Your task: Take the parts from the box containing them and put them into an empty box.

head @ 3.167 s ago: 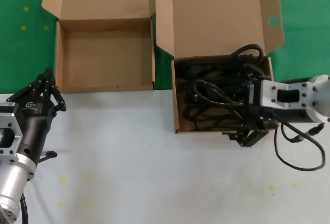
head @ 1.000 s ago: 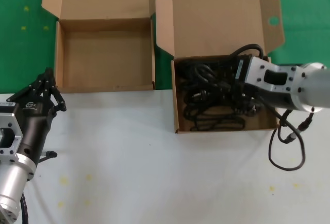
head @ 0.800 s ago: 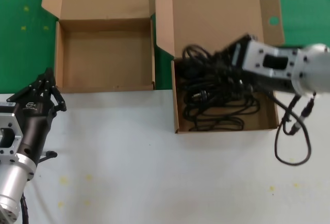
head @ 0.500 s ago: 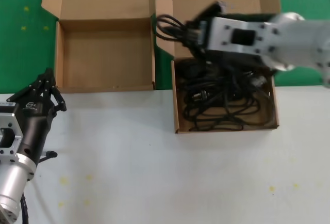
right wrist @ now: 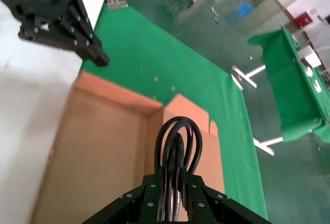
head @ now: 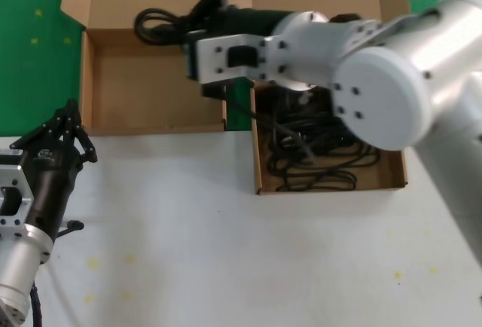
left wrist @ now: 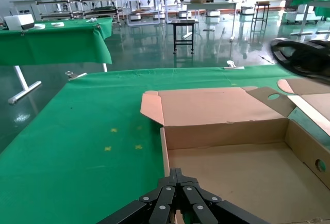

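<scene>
Right now the right gripper [head: 197, 19] reaches across the top middle of the head view, its fingers pinched on a coiled power cord [head: 160, 24] whose black loops stick out to the left, held above the rear edge of the empty box [head: 98, 108] in the upper left. From the right wrist camera the same cord [right wrist: 178, 141] shows as a bundle of loops rising out of the closed fingers, with the brown floor of that box [right wrist: 87, 146] below it and nothing lying in it.

Behind the big silver arm, the box with the hole in its flap [head: 260, 146] sits at centre right of the head view, lid standing up at the top of the frame. More cords [head: 316, 157] lie tangled inside it, filling most of the tray.

Down in the lower left corner the left gripper [head: 59, 132] is parked over the white table [head: 226, 252], its fingertips just left of the empty box by the near corner, its black fingers drawn together to a point. Its own camera looks over those fingertips [left wrist: 177, 190] into the open box [left wrist: 232, 131], with green cloth [left wrist: 93, 131] beyond.
</scene>
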